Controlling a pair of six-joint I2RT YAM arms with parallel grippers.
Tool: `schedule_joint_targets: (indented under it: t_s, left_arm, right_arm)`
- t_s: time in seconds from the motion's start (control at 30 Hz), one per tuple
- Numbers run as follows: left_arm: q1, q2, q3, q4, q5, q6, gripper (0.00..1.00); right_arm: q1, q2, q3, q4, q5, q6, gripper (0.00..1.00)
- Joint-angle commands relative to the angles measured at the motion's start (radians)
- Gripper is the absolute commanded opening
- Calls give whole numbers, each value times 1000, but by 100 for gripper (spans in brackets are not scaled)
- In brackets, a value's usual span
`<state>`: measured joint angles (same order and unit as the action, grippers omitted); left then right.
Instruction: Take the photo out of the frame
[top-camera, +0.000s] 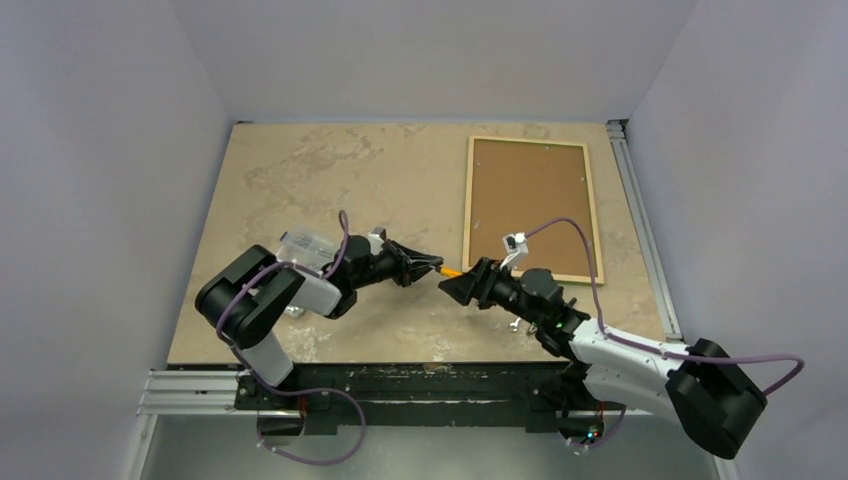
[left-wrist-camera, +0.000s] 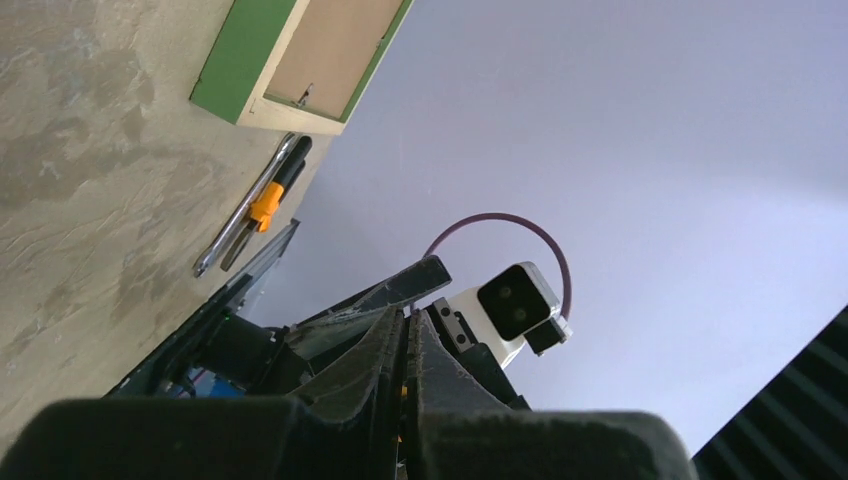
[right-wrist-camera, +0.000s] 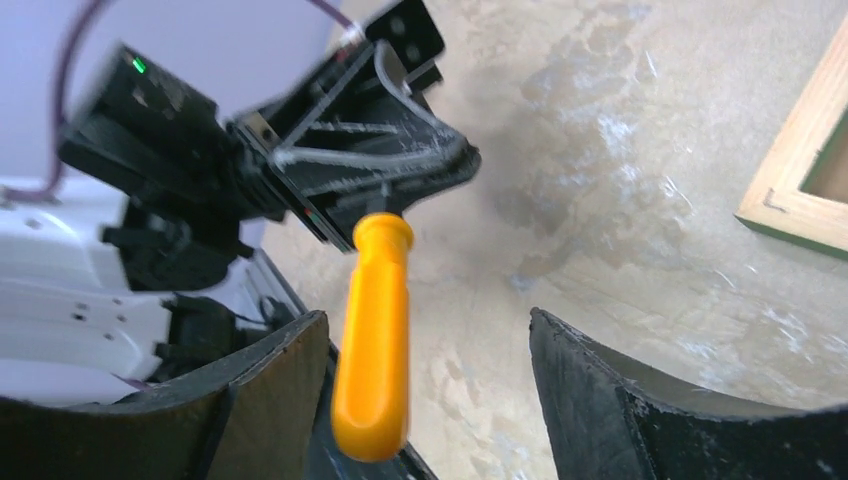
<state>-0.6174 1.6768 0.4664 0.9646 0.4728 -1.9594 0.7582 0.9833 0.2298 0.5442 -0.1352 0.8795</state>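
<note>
The frame lies face down at the back right of the table, its brown back panel up inside a pale wood edge. Its green border shows in the left wrist view and the right wrist view. The photo's printed side is hidden. My left gripper is shut on the thin end of an orange-handled tool, its handle pointing at my right gripper. In the right wrist view the orange handle hangs between my open right fingers, close to the left one and touching neither.
A second tool with a metal shaft and an orange band lies on the table near the frame's near corner, by the right arm. A clear plastic box sits beside the left arm. White walls close in the table.
</note>
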Motion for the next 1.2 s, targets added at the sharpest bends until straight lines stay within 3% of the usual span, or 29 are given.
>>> schedule_joint_targets:
  t_s: [0.0, 0.1, 0.2, 0.77, 0.9, 1.1, 1.17]
  left_arm:
    - [-3, -15, -36, 243, -73, -134, 0]
    - [-4, -23, -49, 241, -93, -139, 0]
    - [-6, -30, -58, 230, -118, -149, 0]
    - [-20, -31, -41, 215, -154, -160, 0]
    - [-22, -46, -35, 191, -152, -141, 0]
    - [-24, -60, -34, 166, -153, -131, 0]
    - [-25, -59, -34, 167, -150, -132, 0]
  right_arm:
    - [1, 20, 10, 263, 89, 151, 69]
    - [0, 60, 10, 327, 120, 180, 51]
    - [0, 110, 32, 370, 116, 172, 44]
    - [13, 207, 109, 329, 190, 123, 30]
    - [16, 242, 117, 338, 178, 141, 17]
    - [28, 261, 130, 318, 171, 126, 26]
    - [30, 255, 133, 304, 179, 113, 15]
